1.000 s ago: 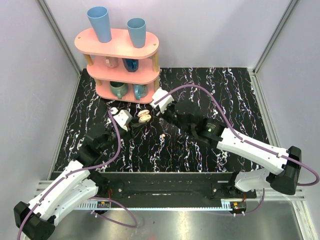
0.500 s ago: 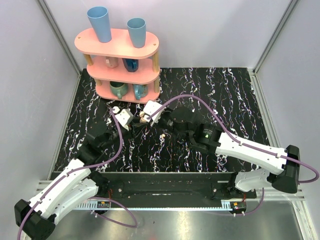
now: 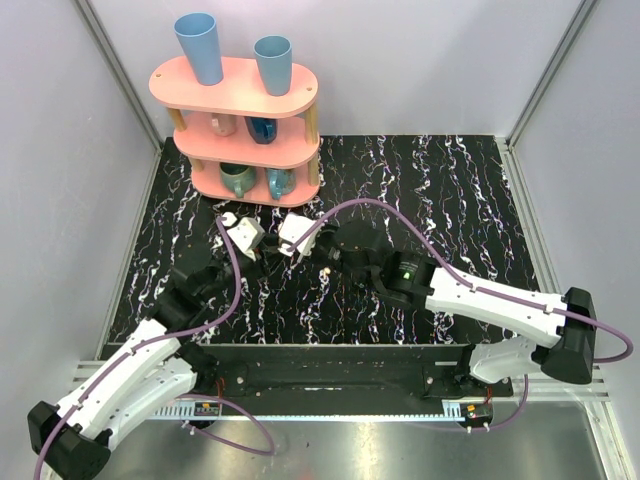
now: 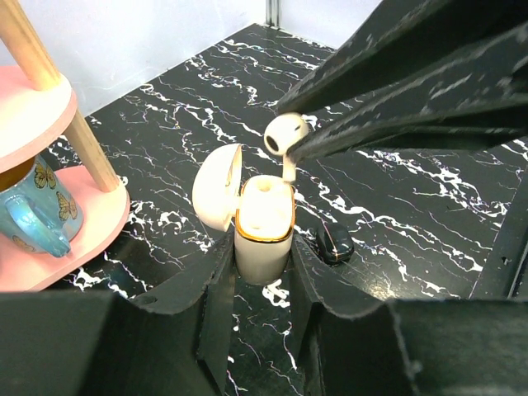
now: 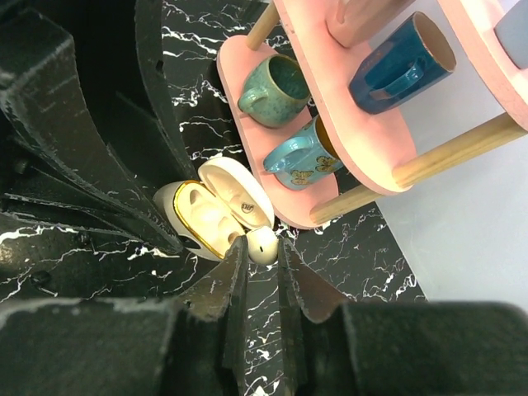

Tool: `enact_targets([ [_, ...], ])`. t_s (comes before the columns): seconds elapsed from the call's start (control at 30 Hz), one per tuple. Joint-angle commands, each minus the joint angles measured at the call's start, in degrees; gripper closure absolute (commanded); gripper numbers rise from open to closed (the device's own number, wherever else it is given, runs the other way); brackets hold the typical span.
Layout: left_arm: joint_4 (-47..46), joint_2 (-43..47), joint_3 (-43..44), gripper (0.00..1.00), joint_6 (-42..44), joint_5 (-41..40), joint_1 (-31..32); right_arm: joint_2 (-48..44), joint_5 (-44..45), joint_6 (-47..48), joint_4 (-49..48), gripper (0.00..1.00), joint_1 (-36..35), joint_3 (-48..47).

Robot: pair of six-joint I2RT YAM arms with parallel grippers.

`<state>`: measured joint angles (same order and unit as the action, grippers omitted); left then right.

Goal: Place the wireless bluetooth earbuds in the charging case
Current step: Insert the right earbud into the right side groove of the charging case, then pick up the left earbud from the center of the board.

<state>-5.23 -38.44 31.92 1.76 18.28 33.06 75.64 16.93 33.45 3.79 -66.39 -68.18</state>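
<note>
Two black fingers of the left gripper (image 4: 262, 252) press against the flanks of the small cream-white, smooth-plastic clamshell charging case (image 4: 264, 233). It is held in the air above the tabletop, in front of the pink three-tier shelf rack (image 3: 235, 92). We record a rounded lid hinged back toward the rack, a gold-toned rim round the mouth and pale moulded hollows inside.

The right gripper (image 5: 260, 257) pinches one glossy cream-white, bean-shaped earbud (image 4: 285, 134) at its fingertips. The short stem points down over the side of the case mouth farther from the rack. We cannot tell whether the stem touches the rim.

The tabletop (image 3: 450, 190) is black with white marble veining. A small glossy black rounded object (image 4: 334, 243) lies below the case, away from the rack. A glazed teal mug with butterfly print (image 4: 29, 216) sits on the rack's bottom tier.

Against the frame one second back, the right gripper has come from the rack's lower right corner to the case. The left gripper and the case have kept their place.
</note>
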Motion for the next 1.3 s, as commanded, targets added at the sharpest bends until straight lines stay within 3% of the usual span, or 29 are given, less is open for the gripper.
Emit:
enact_targets([
  [0.0, -1.97, 0.99, 2.71, 1.0, -0.7, 1.75, -0.1, 1.53, 0.56, 2.06, -3.26, 0.87, -0.67, 0.33],
  [0.8, -3.55, 0.99, 2.44, 1.0, -1.23, 0.53, -0.1, 1.71, -1.11, 4.08, -5.28, 0.88, -1.46, 2.44],
  [0.93, -4.17, 0.91, 2.18, 1.0, -1.49, 0.09, -0.19, 0.57, -2.16, 3.55, -6.08, 0.75, -1.64, 3.05],
  [1.13, -4.26, 0.99, 2.0, 1.0, -1.58, -0.09, -0.19, -1.98, -1.2, 2.58, -8.8, 0.41, -1.81, 4.11],
  [1.27, -3.91, 1.08, 1.83, 1.0, -1.41, -0.53, -0.19, -3.83, -0.23, 2.85, -12.22, 0.36, -1.72, 5.6],
])
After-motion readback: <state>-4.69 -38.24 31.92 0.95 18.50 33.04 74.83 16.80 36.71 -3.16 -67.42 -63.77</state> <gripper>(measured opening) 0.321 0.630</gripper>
